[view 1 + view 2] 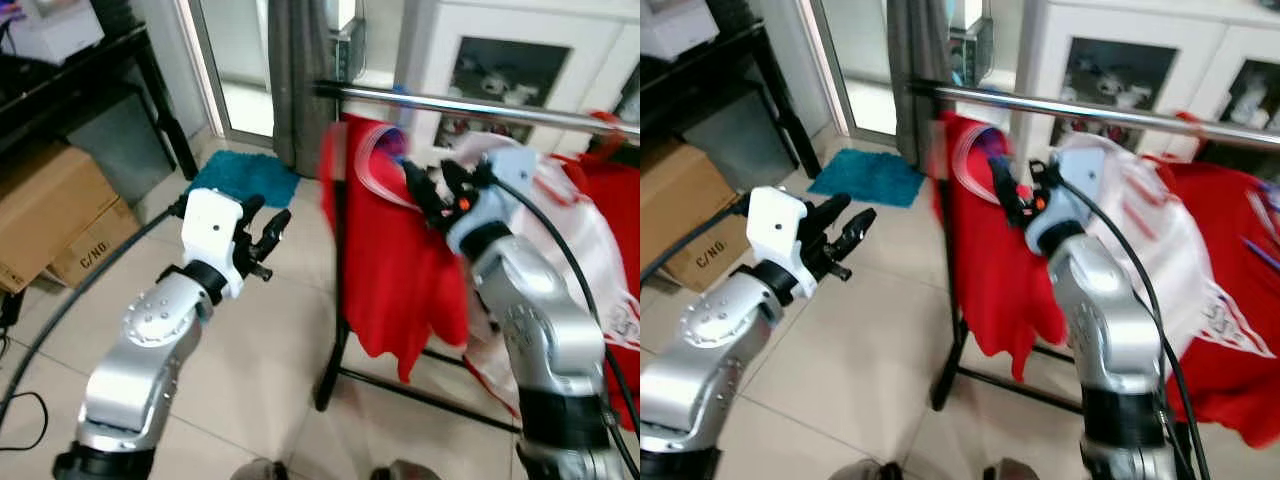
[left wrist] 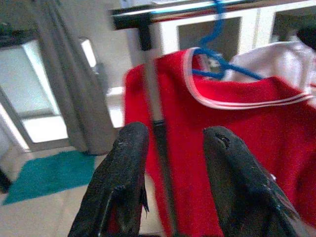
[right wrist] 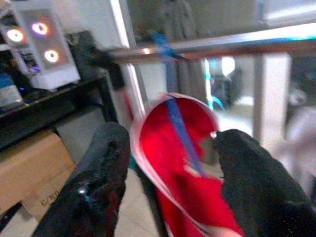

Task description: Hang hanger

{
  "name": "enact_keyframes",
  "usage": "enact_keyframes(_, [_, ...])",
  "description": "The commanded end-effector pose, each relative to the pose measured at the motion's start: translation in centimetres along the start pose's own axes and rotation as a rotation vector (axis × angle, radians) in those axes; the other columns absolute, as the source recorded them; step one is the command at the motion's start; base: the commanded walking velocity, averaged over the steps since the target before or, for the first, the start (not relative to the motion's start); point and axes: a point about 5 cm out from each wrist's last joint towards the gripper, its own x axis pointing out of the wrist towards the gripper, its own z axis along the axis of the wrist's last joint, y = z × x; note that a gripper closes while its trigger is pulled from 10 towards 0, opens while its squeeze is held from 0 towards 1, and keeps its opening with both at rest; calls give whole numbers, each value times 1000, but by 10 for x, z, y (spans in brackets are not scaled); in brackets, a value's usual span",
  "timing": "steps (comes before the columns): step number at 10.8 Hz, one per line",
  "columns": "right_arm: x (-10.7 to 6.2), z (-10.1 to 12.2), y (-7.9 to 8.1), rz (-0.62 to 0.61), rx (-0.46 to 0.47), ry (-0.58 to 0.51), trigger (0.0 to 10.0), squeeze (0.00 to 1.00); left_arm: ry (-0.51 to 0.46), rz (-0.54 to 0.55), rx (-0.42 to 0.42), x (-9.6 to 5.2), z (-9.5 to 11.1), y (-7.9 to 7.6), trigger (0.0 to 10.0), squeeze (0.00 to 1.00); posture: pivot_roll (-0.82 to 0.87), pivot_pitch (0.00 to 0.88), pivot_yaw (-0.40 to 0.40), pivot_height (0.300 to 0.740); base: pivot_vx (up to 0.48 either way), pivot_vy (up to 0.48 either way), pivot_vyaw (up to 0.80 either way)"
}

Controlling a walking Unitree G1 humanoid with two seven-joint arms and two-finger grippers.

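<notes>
A red shirt (image 1: 395, 260) hangs on a blue hanger (image 2: 217, 54) whose hook sits over the silver rail (image 1: 480, 105) of a clothes rack. My right gripper (image 1: 435, 190) is open right at the shirt's collar. In the right wrist view the collar and the blue hanger (image 3: 180, 128) lie just beyond the gap between the fingers (image 3: 98, 168), which hold nothing. To the left of the rack's black post, my left gripper (image 1: 265, 225) is open, empty and pointing at the shirt. The left wrist view looks past its fingers (image 2: 128, 168) at the post and shirt.
A white-and-red garment (image 1: 590, 230) and another red one (image 1: 1230, 250) hang further right on the rail. The rack's black foot (image 1: 335, 375) stands on the tiled floor. Cardboard boxes (image 1: 50, 210), a black shelf (image 1: 80, 70), a teal mat (image 1: 245, 175), a grey curtain (image 1: 300, 80) and a white cabinet (image 1: 510, 60) surround it.
</notes>
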Motion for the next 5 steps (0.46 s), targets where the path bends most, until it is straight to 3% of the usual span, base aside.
enact_keyframes(1, [-3, 3, 4, 2, 0, -4, 10000, 643, 16, 4, 10, -2, -3, -2, 10000, 0, -83, 81, 88, 740, 0, -412, 0])
enact_keyframes(2, [-5, 3, 5, -7, -5, 4, 10000, 561, 19, -14, 6, -3, -5, -7, 10000, 0, -78, 85, 90, 740, 0, -352, 0])
enact_keyframes(4, [-6, 3, 5, -21, -7, 5, 10000, 541, 23, -17, 3, -3, -6, -9, 10000, 0, -77, 87, 90, 740, 0, -326, 0])
enact_keyframes(5, [-6, 3, 5, -29, -9, 6, 10000, 529, 28, -19, -22, -2, -7, -9, 10000, 0, -81, 79, 93, 740, 0, 0, 0])
